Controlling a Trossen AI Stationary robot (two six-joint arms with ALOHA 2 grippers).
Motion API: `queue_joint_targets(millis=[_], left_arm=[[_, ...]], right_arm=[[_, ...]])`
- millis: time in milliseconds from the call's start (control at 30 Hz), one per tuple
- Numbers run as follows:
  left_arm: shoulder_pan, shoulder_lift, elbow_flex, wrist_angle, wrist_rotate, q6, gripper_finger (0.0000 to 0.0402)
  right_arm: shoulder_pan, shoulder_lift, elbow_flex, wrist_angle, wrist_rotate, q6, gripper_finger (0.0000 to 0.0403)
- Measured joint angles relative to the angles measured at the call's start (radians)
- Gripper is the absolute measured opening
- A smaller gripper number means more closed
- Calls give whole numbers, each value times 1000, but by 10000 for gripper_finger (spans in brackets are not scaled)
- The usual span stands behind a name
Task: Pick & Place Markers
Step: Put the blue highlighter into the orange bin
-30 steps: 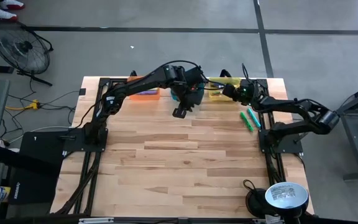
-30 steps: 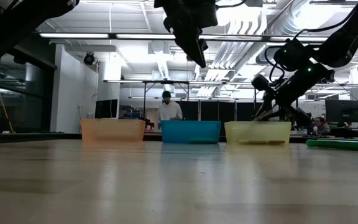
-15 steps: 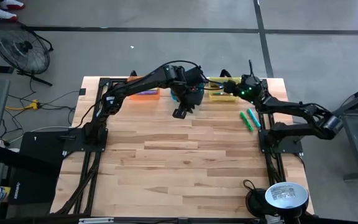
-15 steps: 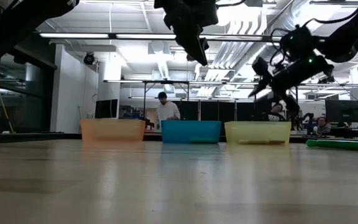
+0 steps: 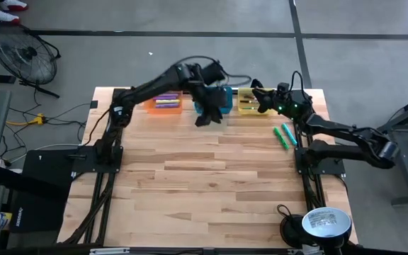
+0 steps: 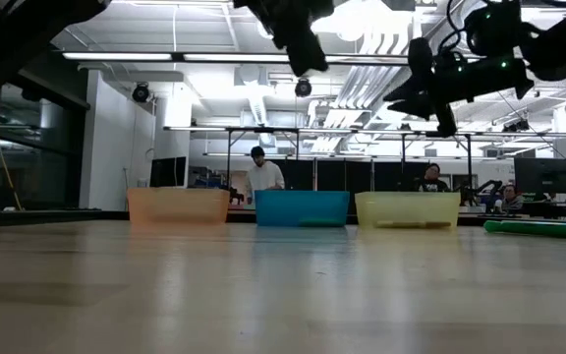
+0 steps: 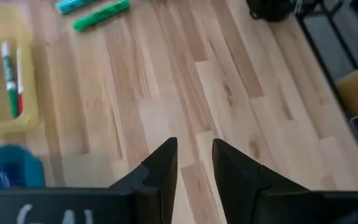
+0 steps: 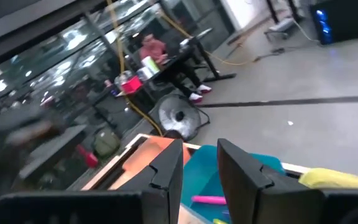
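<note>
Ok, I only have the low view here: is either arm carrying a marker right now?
Observer: No. The left wrist view shows the left gripper with its fingers apart and nothing between them.
Operator: And the right one?
Observer: Its own wrist view shows the right gripper empty too, fingers apart.
Operator: I see something green lying low at the far right. How many are out there?
Observer: Two. From above, the loose markers lie side by side on the table near the right arm's base, one green, one more blue-green, both outside the yellow bin.
</note>
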Motion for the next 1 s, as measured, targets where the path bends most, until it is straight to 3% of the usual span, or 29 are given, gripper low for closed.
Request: queue_joint_targets(millis=[467,633,867,1000], left_arm=[[159,-193,-3,-20,-5,-158,99],[165,-240,-3,-28,-22,-212,99],[32,-244,-16,43,-107,-281,99],[-45,-248,-144,231,-81,-348,99]], right_arm=[[103,-14,0,-57,-109,-138,87],[106,-15,0,-55,-164,-139,87],[106,-15,0,-54,-203,-139,87],[106,-15,0,-55,-222,-139,87]])
